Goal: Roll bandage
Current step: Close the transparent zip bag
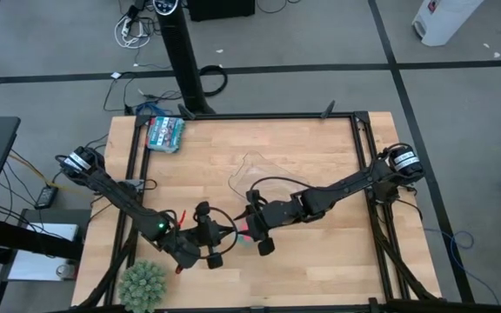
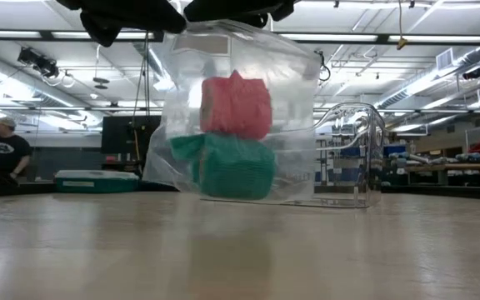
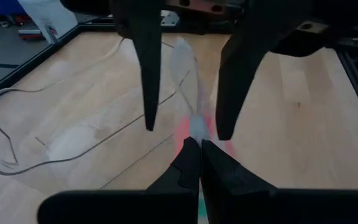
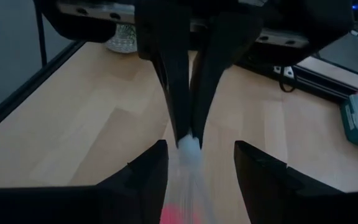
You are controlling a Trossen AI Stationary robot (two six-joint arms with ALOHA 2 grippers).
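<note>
The pink-red bandage (image 2: pixel 236 104) is a chunky roll inside a clear plastic bag (image 2: pixel 182 125), sitting on top of a teal roll (image 2: pixel 236 171). The bag hangs under both grippers near the table's front middle. My left gripper (image 3: pixel 199 146) is shut on the bag's top; it also shows in the high view (image 1: pixel 224 236). My right gripper (image 4: pixel 199 149) is open. Its fingers stand on either side of the same bunched top without touching it, facing the left gripper, as the high view (image 1: pixel 252 230) also shows. My left gripper pinches the bag's gathered top edge (image 4: pixel 190 148) between its two fingers; several layers of film are bunched there. The fingers come from the table's left. The bag hangs below them with both rolls in its bottom. I cannot tell whether the bottom touches the table.
A clear plastic box stands upright on the table behind the grippers. A teal box (image 1: pixel 165 132) sits at the far left corner and a small green plant (image 1: pixel 143 283) at the near left. A person (image 2: pixel 2 150) stands in the room beyond.
</note>
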